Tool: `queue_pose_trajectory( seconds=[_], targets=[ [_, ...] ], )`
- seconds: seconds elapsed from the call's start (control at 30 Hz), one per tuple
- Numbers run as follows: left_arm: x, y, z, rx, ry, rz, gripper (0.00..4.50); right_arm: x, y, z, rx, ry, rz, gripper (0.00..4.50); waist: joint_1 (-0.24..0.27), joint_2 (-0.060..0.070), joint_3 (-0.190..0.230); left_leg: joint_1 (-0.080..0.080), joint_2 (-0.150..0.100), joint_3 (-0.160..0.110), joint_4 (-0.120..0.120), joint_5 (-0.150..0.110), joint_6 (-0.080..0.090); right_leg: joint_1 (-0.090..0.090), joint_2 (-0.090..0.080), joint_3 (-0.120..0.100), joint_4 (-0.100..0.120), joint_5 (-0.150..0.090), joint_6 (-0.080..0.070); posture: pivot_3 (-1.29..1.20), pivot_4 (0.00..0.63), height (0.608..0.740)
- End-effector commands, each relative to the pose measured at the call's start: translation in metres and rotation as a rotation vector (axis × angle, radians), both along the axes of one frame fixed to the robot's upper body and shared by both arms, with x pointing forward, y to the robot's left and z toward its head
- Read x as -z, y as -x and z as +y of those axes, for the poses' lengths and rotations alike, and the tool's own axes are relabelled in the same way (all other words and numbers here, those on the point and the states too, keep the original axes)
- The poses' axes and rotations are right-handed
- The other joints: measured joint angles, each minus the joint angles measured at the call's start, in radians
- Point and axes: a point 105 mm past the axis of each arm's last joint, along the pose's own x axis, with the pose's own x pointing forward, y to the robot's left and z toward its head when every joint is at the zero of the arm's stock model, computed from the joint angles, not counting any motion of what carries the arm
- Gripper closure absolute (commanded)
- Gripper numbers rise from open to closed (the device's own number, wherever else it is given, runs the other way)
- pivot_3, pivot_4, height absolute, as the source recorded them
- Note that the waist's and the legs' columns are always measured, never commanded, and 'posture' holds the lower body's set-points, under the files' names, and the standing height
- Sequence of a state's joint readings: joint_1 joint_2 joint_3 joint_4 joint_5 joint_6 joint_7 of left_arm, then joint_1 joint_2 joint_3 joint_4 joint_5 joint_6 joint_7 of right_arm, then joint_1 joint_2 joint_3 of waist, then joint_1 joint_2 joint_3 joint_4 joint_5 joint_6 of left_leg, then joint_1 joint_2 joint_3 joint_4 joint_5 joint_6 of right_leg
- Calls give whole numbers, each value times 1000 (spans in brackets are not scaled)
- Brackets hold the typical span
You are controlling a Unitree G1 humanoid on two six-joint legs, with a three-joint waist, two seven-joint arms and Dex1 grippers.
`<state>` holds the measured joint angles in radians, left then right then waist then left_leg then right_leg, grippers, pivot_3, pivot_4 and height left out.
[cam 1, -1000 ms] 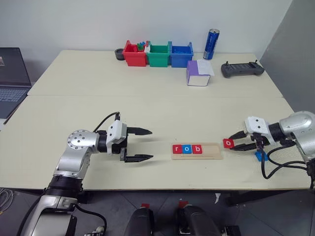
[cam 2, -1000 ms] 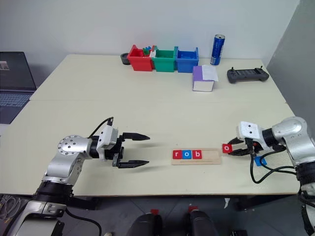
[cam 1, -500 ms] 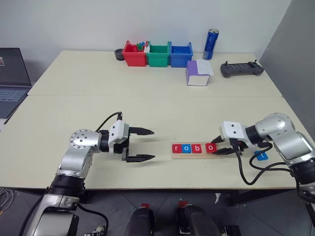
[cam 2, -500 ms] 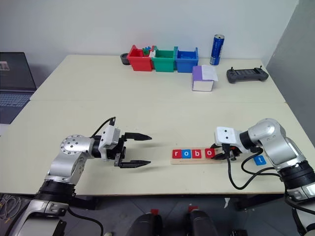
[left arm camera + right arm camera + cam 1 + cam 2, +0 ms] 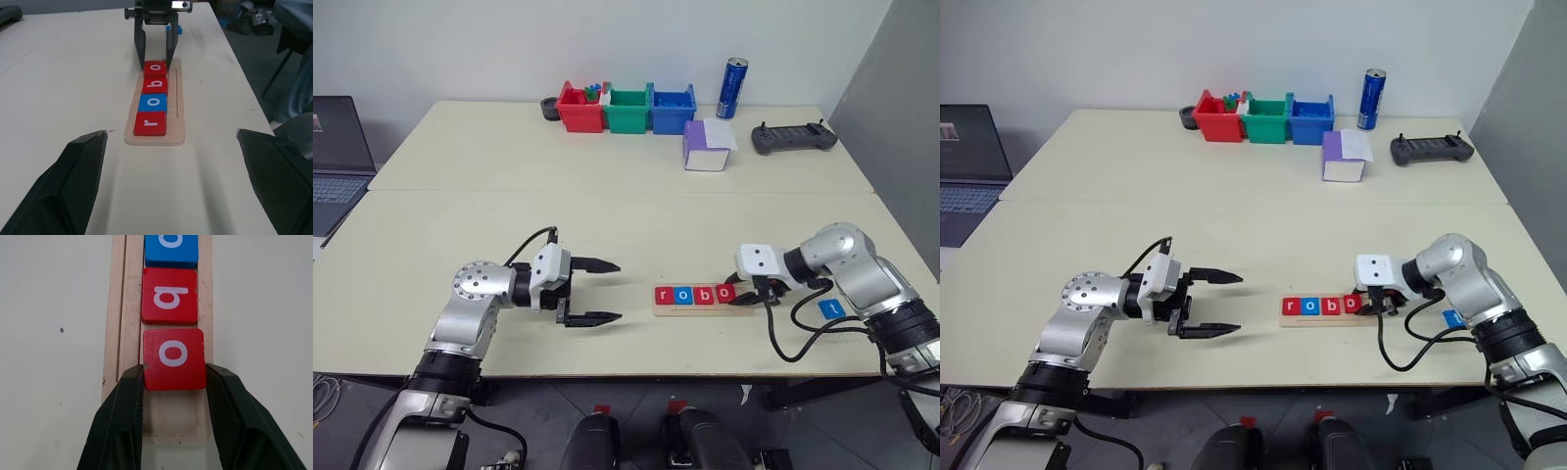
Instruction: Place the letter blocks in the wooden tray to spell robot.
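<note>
Between the right gripper's (image 5: 173, 382) closed jaws sits the red o block (image 5: 174, 359), over the tray (image 5: 112, 333); the left gripper (image 5: 597, 291) gapes empty.

You've got a cream table (image 5: 607, 211) with a seam across the middle. The wooden tray (image 5: 703, 297) lies near its front edge. Right of the tray, a loose blue tile (image 5: 832, 308). Well behind the tray: purple-and-white box (image 5: 707, 145), black controller (image 5: 793, 139), blue can (image 5: 733, 87), and red (image 5: 579, 110), green (image 5: 627, 110), blue bins (image 5: 673, 110) in a row.
</note>
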<state>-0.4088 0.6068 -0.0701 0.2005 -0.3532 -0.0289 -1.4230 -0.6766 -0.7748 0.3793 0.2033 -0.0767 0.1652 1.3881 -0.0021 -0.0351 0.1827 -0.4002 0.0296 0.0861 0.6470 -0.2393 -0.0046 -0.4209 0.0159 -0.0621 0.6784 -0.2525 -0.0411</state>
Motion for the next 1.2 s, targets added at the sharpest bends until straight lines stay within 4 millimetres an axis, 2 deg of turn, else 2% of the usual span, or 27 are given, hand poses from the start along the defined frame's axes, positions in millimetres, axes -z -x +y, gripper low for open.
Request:
queue_pose_trajectory(
  seconds=[0.03,0.7,1.2],
  targets=[
    [-10,0,2,-9,10,-45,0,-11,-5,3,-9,0,-35,3055,0,0,0,0,0,0,0,0,0,0,0,0,0,0,0,0,150,740],
    [-8,1,2,-13,12,-44,0,-11,5,12,-21,-15,25,3055,0,0,0,0,0,0,0,0,0,0,0,0,0,0,0,0,150,740],
    [-8,1,3,-16,10,-45,0,-10,5,20,-15,-29,33,3055,0,0,0,0,0,0,0,0,0,0,0,0,0,0,0,0,150,740]
  ],
)
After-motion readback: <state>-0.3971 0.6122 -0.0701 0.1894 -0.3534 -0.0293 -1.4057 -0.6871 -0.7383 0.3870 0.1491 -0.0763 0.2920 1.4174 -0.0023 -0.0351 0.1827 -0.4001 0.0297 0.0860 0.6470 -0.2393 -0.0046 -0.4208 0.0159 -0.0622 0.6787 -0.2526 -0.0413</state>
